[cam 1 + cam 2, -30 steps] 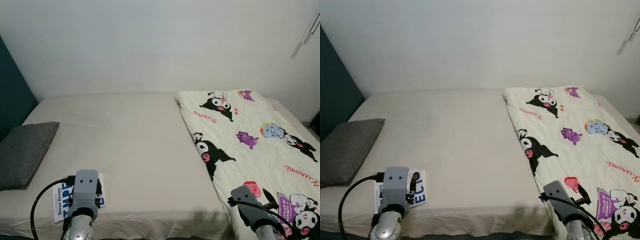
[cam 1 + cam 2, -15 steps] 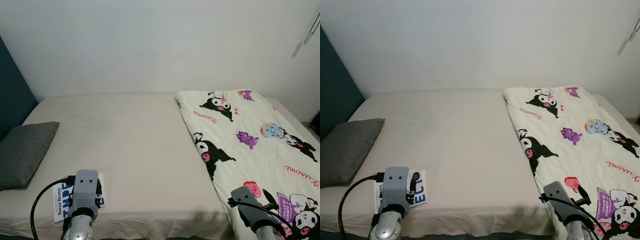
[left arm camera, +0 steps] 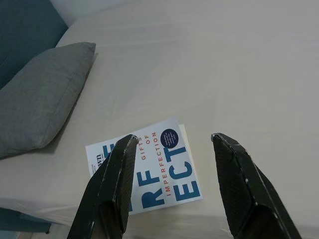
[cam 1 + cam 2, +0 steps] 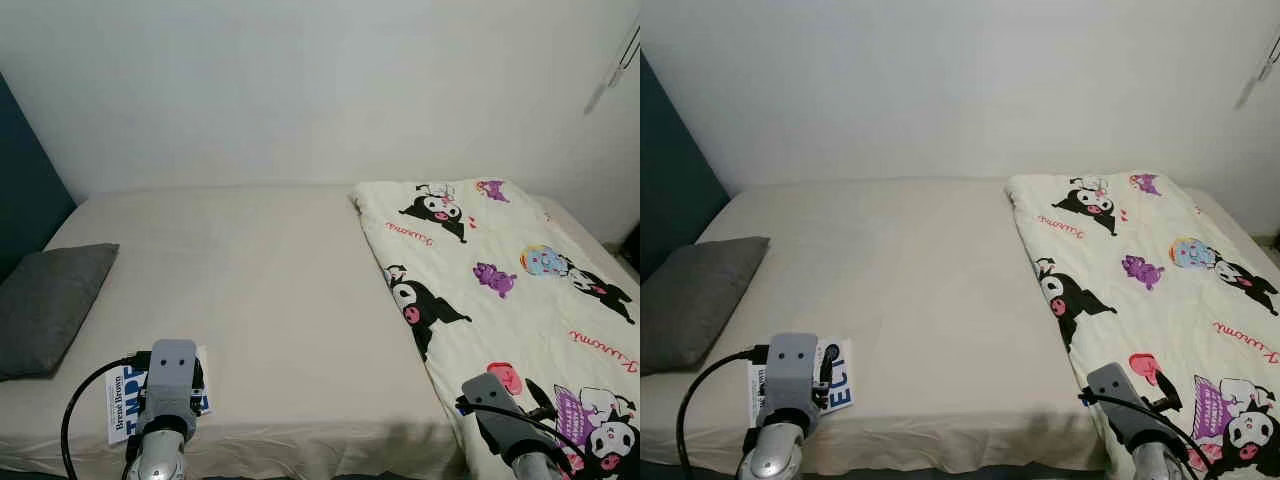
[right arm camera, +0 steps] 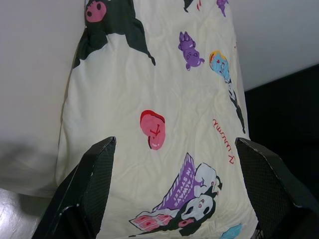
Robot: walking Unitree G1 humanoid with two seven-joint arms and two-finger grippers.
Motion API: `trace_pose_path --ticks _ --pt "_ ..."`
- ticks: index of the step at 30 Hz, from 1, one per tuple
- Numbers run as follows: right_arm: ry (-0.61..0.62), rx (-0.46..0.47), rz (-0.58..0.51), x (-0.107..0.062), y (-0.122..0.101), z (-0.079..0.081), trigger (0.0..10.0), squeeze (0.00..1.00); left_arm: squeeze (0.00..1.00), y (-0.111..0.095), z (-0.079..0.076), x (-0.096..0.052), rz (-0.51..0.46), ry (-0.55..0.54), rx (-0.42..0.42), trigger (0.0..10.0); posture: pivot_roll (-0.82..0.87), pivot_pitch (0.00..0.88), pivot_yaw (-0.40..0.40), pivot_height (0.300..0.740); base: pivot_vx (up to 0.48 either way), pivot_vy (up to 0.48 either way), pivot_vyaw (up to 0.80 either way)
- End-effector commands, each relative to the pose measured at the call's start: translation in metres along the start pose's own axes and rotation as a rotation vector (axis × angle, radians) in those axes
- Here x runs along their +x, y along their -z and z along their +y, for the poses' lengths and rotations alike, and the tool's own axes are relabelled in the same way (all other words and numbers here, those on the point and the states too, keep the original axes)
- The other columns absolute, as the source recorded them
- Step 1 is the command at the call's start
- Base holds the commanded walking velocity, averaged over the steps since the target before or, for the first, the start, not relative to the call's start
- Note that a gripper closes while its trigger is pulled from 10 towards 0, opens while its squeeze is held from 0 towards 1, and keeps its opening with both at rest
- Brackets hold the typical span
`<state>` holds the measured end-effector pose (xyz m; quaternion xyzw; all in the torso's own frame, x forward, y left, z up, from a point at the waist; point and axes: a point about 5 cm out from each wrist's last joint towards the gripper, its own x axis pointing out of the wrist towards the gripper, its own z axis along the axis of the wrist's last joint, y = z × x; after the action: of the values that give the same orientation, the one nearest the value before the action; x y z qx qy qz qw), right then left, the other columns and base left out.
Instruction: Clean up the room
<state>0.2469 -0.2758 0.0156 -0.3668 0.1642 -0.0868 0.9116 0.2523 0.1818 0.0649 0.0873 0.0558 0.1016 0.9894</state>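
Left gripper (image 3: 172,142) is wide open with nothing in it, hovering right over the book (image 3: 149,169) near the bed (image 4: 280,290) edge; right gripper (image 5: 172,149) is spread open too, above the cartoon blanket (image 5: 164,99), bare sheet between them

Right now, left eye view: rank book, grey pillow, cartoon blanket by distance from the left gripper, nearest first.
1. book: directly under the left gripper, at the bed's near edge.
2. grey pillow: beyond it, on the robot's left.
3. cartoon blanket: across the bed, on the right.
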Motion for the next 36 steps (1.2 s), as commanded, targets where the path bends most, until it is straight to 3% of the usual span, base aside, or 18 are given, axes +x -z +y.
trace_pose_path --ticks 1,36 --pt "-0.005 0.004 0.009 -0.0036 0.0037 0.0028 10.0 0.0 0.0 0.0026 0.0018 -0.0017 0.016 0.004 0.011 10.0 0.02 0.15 -0.001 0.74 0.0 0.0 0.0" --pt "-0.005 0.006 0.003 -0.0044 0.0001 0.0073 10.0 0.0 0.0 0.003 0.0018 -0.0003 0.015 0.009 0.013 10.0 0.03 0.144 0.001 0.74 0.0 0.0 0.0"
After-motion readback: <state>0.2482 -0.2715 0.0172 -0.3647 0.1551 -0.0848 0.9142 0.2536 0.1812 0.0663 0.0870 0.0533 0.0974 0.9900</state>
